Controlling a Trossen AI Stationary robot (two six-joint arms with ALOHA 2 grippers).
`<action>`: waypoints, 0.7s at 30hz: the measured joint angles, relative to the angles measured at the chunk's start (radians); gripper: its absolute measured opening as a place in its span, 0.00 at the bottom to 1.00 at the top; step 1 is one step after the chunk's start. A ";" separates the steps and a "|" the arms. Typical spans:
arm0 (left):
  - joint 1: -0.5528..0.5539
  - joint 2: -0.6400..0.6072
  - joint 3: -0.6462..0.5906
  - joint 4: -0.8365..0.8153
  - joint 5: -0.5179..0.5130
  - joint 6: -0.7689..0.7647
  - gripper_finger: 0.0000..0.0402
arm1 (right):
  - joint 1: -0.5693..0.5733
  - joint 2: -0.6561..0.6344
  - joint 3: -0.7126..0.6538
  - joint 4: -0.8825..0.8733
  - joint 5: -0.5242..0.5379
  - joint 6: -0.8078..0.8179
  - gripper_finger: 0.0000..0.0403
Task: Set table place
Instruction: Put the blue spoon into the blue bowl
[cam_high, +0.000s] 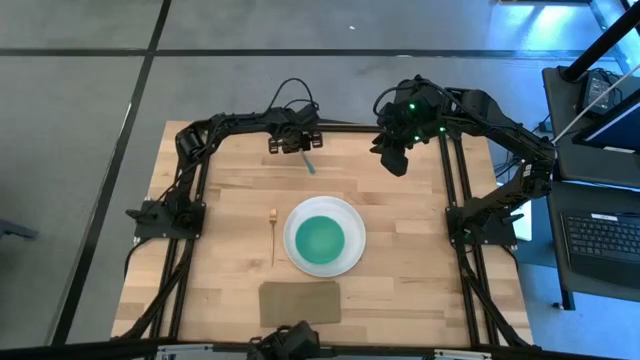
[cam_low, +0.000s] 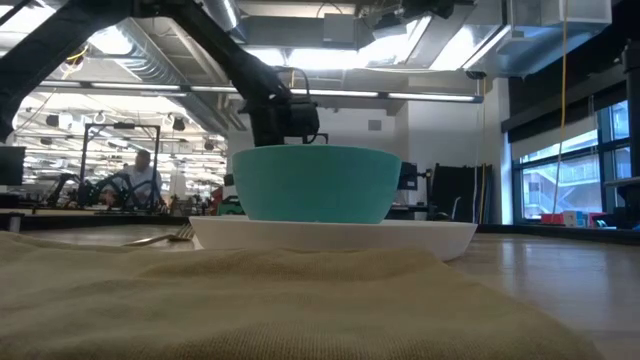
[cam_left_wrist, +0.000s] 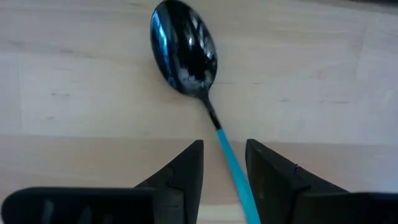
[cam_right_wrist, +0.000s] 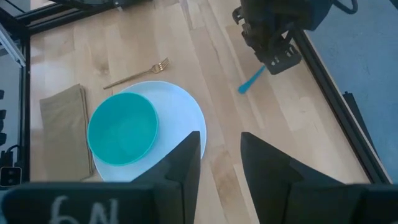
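Note:
The spoon (cam_left_wrist: 185, 57), with a dark bowl and a blue handle (cam_left_wrist: 231, 163), lies on the wooden table (cam_high: 410, 300) near its far edge; it also shows in the high view (cam_high: 308, 163). My left gripper (cam_left_wrist: 224, 149) is open, one finger on each side of the handle, touching nothing. It also shows in the high view (cam_high: 298, 147). The teal bowl (cam_high: 321, 238) sits in the white plate (cam_high: 352, 222) at the table's middle. The pale fork (cam_high: 273, 235) lies flat left of the plate. My right gripper (cam_right_wrist: 221, 140) is open and empty, raised over the far right (cam_high: 393, 160).
A tan mat (cam_high: 300, 303) lies at the near edge in front of the plate and fills the low view's foreground (cam_low: 250, 300). Bare wood shows right of the plate (cam_high: 410, 240). A person (cam_low: 140, 175) sits far off in the room behind.

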 joint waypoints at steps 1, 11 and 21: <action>0.005 0.000 0.000 0.005 0.011 -0.001 0.28 | 0.000 0.000 0.000 0.000 0.000 0.000 0.29; 0.008 0.008 0.000 0.009 0.035 -0.002 0.28 | 0.000 0.000 0.000 -0.001 0.000 0.000 0.29; 0.012 0.060 -0.001 0.047 0.052 -0.007 0.28 | 0.000 0.000 0.000 -0.004 0.000 -0.021 0.29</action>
